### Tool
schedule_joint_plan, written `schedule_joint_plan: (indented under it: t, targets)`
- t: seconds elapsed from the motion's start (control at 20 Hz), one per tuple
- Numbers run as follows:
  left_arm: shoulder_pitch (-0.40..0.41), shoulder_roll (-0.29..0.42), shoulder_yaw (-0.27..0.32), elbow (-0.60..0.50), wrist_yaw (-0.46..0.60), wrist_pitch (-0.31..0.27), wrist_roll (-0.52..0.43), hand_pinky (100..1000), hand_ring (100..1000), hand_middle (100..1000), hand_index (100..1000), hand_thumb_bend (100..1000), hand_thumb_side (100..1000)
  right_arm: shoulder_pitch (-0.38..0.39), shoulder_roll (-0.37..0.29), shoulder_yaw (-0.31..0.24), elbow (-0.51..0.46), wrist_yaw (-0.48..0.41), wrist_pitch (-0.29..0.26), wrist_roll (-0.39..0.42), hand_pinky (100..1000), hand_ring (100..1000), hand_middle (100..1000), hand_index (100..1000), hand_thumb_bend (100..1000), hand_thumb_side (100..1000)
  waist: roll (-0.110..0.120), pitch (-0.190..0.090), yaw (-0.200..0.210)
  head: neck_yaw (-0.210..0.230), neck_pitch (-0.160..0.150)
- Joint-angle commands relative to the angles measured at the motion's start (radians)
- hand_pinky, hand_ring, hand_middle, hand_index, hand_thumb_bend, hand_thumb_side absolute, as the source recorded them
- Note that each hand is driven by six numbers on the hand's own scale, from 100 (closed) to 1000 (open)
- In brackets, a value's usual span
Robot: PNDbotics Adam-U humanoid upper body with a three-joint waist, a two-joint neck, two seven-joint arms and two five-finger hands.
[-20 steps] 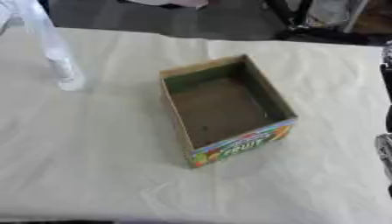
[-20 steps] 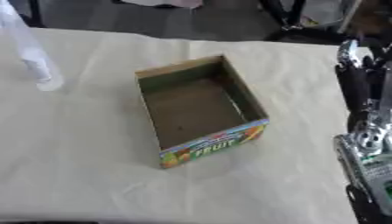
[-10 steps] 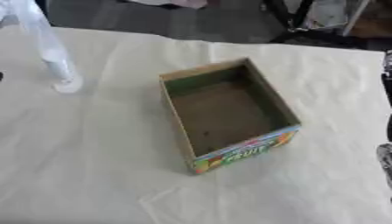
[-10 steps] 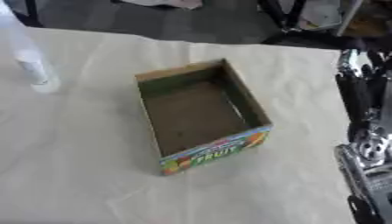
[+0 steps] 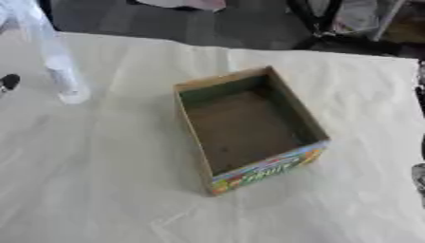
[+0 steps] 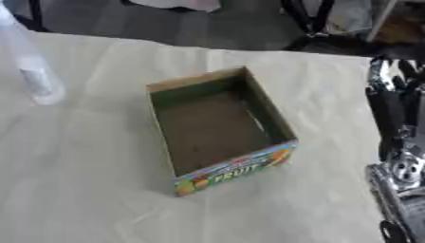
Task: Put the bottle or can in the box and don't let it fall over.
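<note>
While waiting on the bench (image 5: pixel 108 180): open box (image 5: pixel 249 130) and clear bottle (image 5: pixel 50 57), well apart.

Box near the middle of the bench, open side up, nothing inside, bright side with the word FRUIT facing the near edge. Bottle standing upright near the far left corner, not in the box, touched by nothing. Small dark tip (image 5: pixel 8 81) poking in at the left edge just beside the bottle, too little of it to tell what it is or whether a left robot hand is open. Right robot hand (image 6: pixel 390 109) at the right edge, black fingers pointing up toward the far edge and looking straight, holding nothing, well apart from the box. Pale cloth covering the whole bench.
</note>
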Motion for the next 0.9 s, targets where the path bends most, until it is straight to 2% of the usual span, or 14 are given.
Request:
schedule_joint_plan:
  t: [0.05, 0.9]
  targets:
    - [-0.041, 0.007, -0.008, 0.004, -0.016, 0.0, -0.016, 1000, 839, 893, 857, 647, 391, -0.015, -0.011, -0.001, -0.024, -0.006, -0.003, 0.004, 1000, 1000, 1000, 1000, 100, 523, 0.004, -0.008, -0.004, 0.006, -0.021]
    - [-0.138, -0.023, -0.028, 0.08, -0.044, -0.015, -0.079, 1000, 840, 897, 862, 653, 389, -0.035, -0.003, 0.007, -0.024, -0.009, -0.004, 0.01, 1000, 1000, 1000, 1000, 100, 523, 0.011, 0.025, -0.032, 0.027, -0.044]
